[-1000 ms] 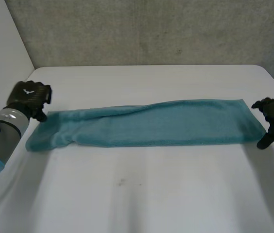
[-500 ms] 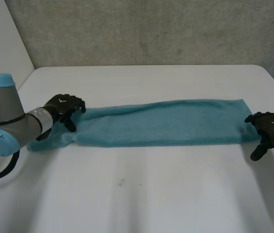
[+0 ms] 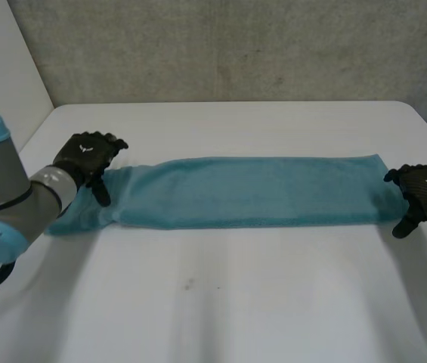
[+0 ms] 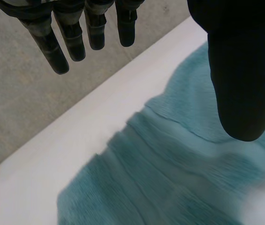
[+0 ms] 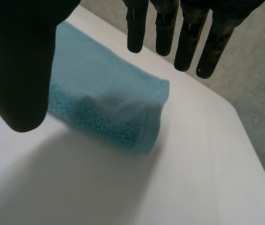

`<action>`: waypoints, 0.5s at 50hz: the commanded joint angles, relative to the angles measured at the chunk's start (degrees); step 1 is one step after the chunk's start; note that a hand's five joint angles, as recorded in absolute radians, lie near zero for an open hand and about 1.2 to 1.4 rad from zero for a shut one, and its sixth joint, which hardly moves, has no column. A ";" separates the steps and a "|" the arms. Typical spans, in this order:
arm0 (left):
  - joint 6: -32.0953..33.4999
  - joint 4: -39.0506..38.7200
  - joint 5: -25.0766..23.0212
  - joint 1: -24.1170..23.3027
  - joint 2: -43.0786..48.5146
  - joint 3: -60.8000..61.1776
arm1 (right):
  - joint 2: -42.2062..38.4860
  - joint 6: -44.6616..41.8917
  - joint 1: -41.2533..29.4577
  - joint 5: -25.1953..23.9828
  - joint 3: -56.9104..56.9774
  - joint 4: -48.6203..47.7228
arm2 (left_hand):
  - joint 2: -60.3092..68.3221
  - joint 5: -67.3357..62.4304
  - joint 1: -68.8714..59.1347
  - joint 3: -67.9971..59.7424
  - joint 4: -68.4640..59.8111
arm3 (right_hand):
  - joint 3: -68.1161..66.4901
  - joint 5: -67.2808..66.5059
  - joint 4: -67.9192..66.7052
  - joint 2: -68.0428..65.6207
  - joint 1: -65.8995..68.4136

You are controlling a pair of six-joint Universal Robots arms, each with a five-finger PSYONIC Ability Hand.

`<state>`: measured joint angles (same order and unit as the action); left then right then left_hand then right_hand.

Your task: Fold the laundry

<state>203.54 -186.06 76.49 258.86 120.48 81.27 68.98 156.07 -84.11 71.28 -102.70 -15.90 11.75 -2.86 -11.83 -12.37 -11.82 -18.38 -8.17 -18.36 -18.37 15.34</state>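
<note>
White counter (image 3: 221, 302), grey concrete wall (image 3: 236, 53) behind, teal towel (image 3: 251, 190) in long strip, left hand (image 3: 85, 155) over one end, right hand (image 3: 422, 185) at other, fingers (image 4: 57, 51) of both straight, spread from thumbs

The teal towel (image 3: 251, 190) lies flat across the middle of the counter (image 3: 221, 302), running left to right. On its near side the counter is one broad bare stretch. On the far side a narrower bare strip ends at the grey wall (image 3: 236, 45). The left robot hand (image 3: 85, 155) occupies the towel's left end and the right robot hand (image 3: 421, 185) its right end, both with fingers straight and thumb apart. The left arm (image 3: 1, 204) comes in at the middle of the left edge.
</note>
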 commanded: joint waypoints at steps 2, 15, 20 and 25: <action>-0.34 -0.44 -0.12 0.77 -6.84 11.36 | -3.58 -0.16 0.26 -2.81 3.73 -0.89 | -1.75 2.86 1.83 2.37 1.82 | -7.85 -8.06 -7.87 -7.86 10.89; -1.66 -7.04 0.50 0.07 -7.81 17.52 | -11.50 -2.97 0.26 -3.07 8.83 -0.89 | -1.75 2.86 1.83 2.37 1.82 | -19.63 -19.83 -19.64 -19.64 22.66; -4.38 -7.39 2.61 -0.11 -8.16 17.70 | -12.03 -3.41 0.35 -2.81 9.10 -0.89 | -1.75 2.86 1.83 2.37 1.82 | -24.34 -24.54 -24.35 -24.35 27.37; -4.74 -7.39 2.87 -0.11 -8.34 17.78 | -12.81 -3.41 0.44 -2.72 9.27 -1.07 | -1.75 2.86 1.83 2.37 1.82 | -24.84 -25.05 -24.86 -24.85 27.88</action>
<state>199.77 -193.57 78.62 258.76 112.39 99.11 56.82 152.74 -83.76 68.41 -93.55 -16.84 11.75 -2.86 -11.83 -12.36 -11.82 -36.84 -25.02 -36.60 -36.48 31.28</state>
